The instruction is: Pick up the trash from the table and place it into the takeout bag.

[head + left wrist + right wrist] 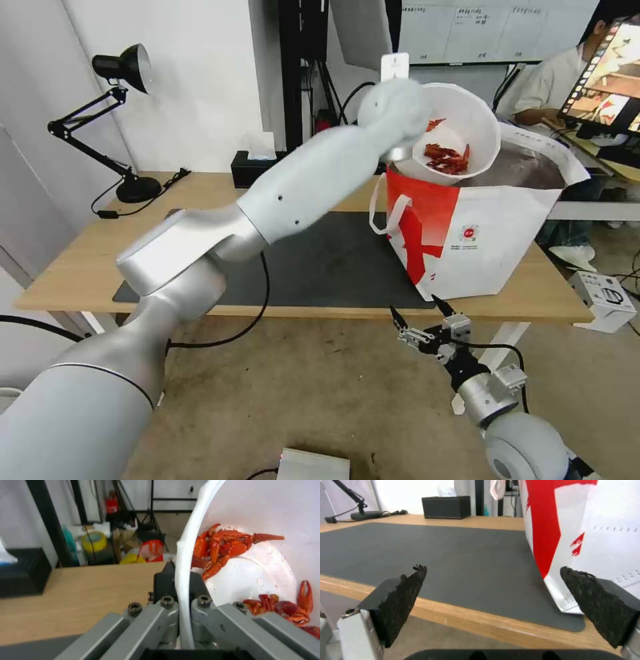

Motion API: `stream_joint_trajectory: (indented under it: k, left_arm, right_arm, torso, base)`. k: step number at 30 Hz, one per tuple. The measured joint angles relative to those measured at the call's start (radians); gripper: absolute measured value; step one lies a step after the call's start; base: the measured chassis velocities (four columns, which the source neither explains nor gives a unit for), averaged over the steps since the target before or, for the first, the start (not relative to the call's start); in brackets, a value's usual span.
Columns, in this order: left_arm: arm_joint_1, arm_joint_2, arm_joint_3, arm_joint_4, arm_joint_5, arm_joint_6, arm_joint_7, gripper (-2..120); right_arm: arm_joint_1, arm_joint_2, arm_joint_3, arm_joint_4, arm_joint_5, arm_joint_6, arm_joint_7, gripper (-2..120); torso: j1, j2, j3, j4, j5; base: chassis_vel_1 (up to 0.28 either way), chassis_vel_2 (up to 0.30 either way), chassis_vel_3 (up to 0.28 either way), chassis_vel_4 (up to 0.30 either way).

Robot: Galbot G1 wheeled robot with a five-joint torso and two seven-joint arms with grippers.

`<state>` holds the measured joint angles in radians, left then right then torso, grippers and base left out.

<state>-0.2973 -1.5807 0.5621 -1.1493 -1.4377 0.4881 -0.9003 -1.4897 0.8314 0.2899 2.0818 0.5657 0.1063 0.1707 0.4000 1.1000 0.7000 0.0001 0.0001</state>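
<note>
The trash in view is a white round bowl of red crayfish scraps. It hangs tilted over the open mouth of the white and red takeout bag, which stands at the right end of the table. My left gripper is shut on the bowl's rim, one finger inside and one outside. My right gripper is open with nothing in it, low in front of the table's front edge, facing the bag's lower corner.
A dark grey mat covers the table's middle, with a black cable hanging from my left arm in front of it. A black tissue box and a black desk lamp stand along the back. A small white box sits on the floor at right.
</note>
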Motion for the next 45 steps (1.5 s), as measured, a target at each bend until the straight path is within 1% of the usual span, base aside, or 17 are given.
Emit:
stream_joint_trajectory:
  k: [6, 9, 14, 16, 17, 19, 26, 28, 29, 32, 34, 36, 37, 39, 41, 44, 45]
  left_arm:
    - [0.003, 0.028, 0.038, -0.062, 0.003, 0.021, 0.017, 0]
    - [0.003, 0.058, 0.056, -0.114, -0.019, 0.057, 0.041, 0]
    - [0.003, 0.083, 0.066, -0.168, -0.113, 0.117, 0.050, 0]
    - [-0.004, 0.102, 0.069, -0.195, -0.199, 0.178, 0.055, 0]
    - [-0.004, 0.102, 0.069, -0.195, -0.199, 0.178, 0.055, 0]
    - [-0.006, 0.114, 0.067, -0.209, -0.271, 0.237, 0.056, 0]
    - [-0.010, 0.126, 0.077, -0.203, -0.305, 0.253, 0.036, 0]
    - [-0.007, 0.125, 0.075, -0.197, -0.304, 0.253, 0.034, 9]
    - [-0.007, 0.125, 0.075, -0.197, -0.304, 0.253, 0.034, 9]
    - [0.004, 0.115, 0.064, -0.201, -0.302, 0.252, 0.035, 23]
    - [0.005, 0.114, 0.063, -0.203, -0.302, 0.252, 0.035, 25]
    - [0.005, 0.112, 0.055, -0.206, -0.300, 0.252, 0.035, 38]
    - [0.005, 0.112, 0.055, -0.206, -0.300, 0.252, 0.035, 38]
    - [0.004, 0.112, 0.039, -0.207, -0.295, 0.251, 0.036, 49]
    - [0.004, 0.115, 0.031, -0.213, -0.285, 0.246, 0.040, 52]
    - [0.001, 0.159, 0.009, -0.259, -0.231, 0.197, 0.081, 65]
    - [0.001, 0.159, 0.009, -0.259, -0.231, 0.197, 0.081, 65]
  right_arm:
    - [0.000, 0.000, 0.000, 0.000, 0.000, 0.000, 0.000, 100]
    - [0.000, 0.000, 0.000, 0.000, 0.000, 0.000, 0.000, 100]
    - [0.000, 0.000, 0.000, 0.000, 0.000, 0.000, 0.000, 100]
    - [0.000, 0.000, 0.000, 0.000, 0.000, 0.000, 0.000, 100]
    - [0.000, 0.000, 0.000, 0.000, 0.000, 0.000, 0.000, 100]
    - [0.000, 0.000, 0.000, 0.000, 0.000, 0.000, 0.000, 100]
    - [0.000, 0.000, 0.000, 0.000, 0.000, 0.000, 0.000, 100]
    - [0.000, 0.000, 0.000, 0.000, 0.000, 0.000, 0.000, 100]
    - [0.000, 0.000, 0.000, 0.000, 0.000, 0.000, 0.000, 100]
    - [0.000, 0.000, 0.000, 0.000, 0.000, 0.000, 0.000, 100]
    - [0.000, 0.000, 0.000, 0.000, 0.000, 0.000, 0.000, 100]
    - [0.000, 0.000, 0.000, 0.000, 0.000, 0.000, 0.000, 100]
    - [0.000, 0.000, 0.000, 0.000, 0.000, 0.000, 0.000, 100]
    - [0.000, 0.000, 0.000, 0.000, 0.000, 0.000, 0.000, 100]
    - [0.000, 0.000, 0.000, 0.000, 0.000, 0.000, 0.000, 100]
    - [0.000, 0.000, 0.000, 0.000, 0.000, 0.000, 0.000, 100]
    - [0.000, 0.000, 0.000, 0.000, 0.000, 0.000, 0.000, 100]
  torso:
    - [0.000, 0.000, 0.000, -0.0002, 0.0000]
    - [0.000, 0.000, 0.000, 0.0000, 0.0000]
    - [0.000, 0.000, 0.000, -0.0001, -0.0002]
    - [0.000, 0.000, 0.000, -0.0002, -0.0002]
    - [0.000, 0.000, 0.000, -0.0002, -0.0002]
    - [0.000, 0.000, 0.000, 0.0000, -0.0003]
    - [0.000, 0.000, 0.000, 0.0000, -0.0002]
    - [0.000, 0.000, 0.000, -0.0001, -0.0002]
    - [0.000, 0.000, 0.000, -0.0001, -0.0002]
    - [0.000, 0.000, 0.000, -0.0001, -0.0002]
    - [0.000, 0.000, 0.000, -0.0002, -0.0001]
    - [0.000, 0.000, 0.000, -0.0002, 0.0000]
    - [0.000, 0.000, 0.000, -0.0002, 0.0000]
    - [0.000, 0.000, 0.000, -0.0002, 0.0000]
    - [0.000, 0.000, 0.000, -0.0002, 0.0000]
    - [0.000, 0.000, 0.000, -0.0004, 0.0000]
    - [0.000, 0.000, 0.000, -0.0004, 0.0000]
  base:
    - [0.000, 0.000, 0.000, 0.000]
    - [0.000, 0.000, 0.000, 0.000]
    - [0.000, 0.000, 0.000, 0.000]
    - [0.000, 0.000, 0.000, 0.000]
    - [0.000, 0.000, 0.000, 0.000]
    - [0.000, 0.000, 0.000, 0.000]
    - [0.000, 0.000, 0.000, 0.000]
    - [0.000, 0.000, 0.000, 0.000]
    - [0.000, 0.000, 0.000, 0.000]
    - [0.000, 0.000, 0.000, 0.000]
    - [0.000, 0.000, 0.000, 0.000]
    - [0.000, 0.000, 0.000, 0.000]
    - [0.000, 0.000, 0.000, 0.000]
    - [0.000, 0.000, 0.000, 0.000]
    - [0.000, 0.000, 0.000, 0.000]
    - [0.000, 0.000, 0.000, 0.000]
    - [0.000, 0.000, 0.000, 0.000]
